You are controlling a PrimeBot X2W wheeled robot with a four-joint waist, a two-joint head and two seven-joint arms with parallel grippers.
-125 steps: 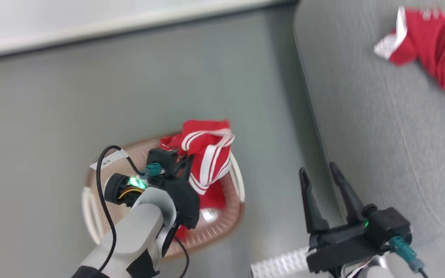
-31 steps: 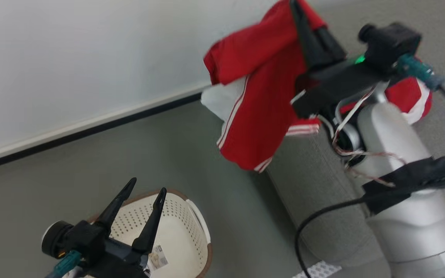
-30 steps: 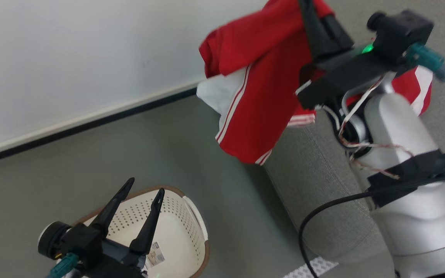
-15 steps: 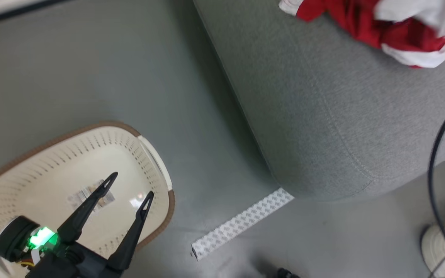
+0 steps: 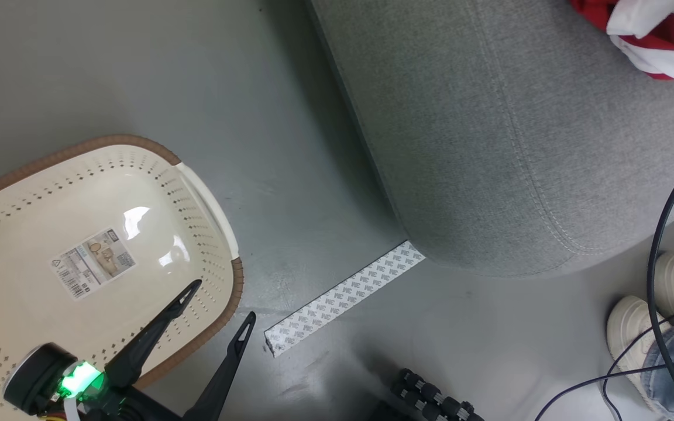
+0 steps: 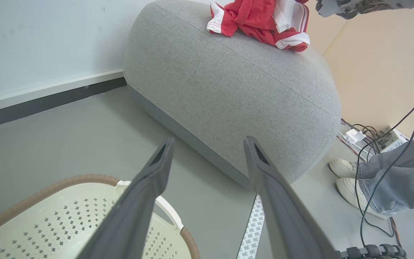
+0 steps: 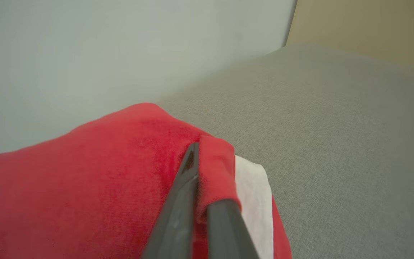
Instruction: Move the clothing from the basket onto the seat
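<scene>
The basket (image 5: 208, 204), cream with a brown rim, stands on the floor at the left, holding nothing but a paper label. My left gripper (image 5: 223, 300) hangs open over its near right rim, with nothing between its fingers; in the left wrist view the same gripper (image 6: 208, 140) points past the basket (image 6: 84, 178) toward the seat (image 6: 235, 90). Red and white clothing (image 6: 264, 18) lies bunched on top of the grey seat (image 5: 489, 117), and shows at the head view's top right as clothing (image 5: 659, 35). My right gripper (image 7: 201, 154) is shut on a fold of red clothing (image 7: 102, 172) above the seat (image 7: 336, 126).
A person's white shoes (image 5: 641, 327) and jeans stand on the floor right of the seat's near corner. A white patterned strip (image 5: 343, 298) lies on the grey floor between basket and seat. Black cables (image 5: 662, 245) hang at the right. Wires and a small box (image 6: 386, 136) lie by the beige wall.
The head camera has swung down to the floor, so the basket looks nearer and the clothing sits at the top edge. The left gripper stays open; the right arm has left the head view.
</scene>
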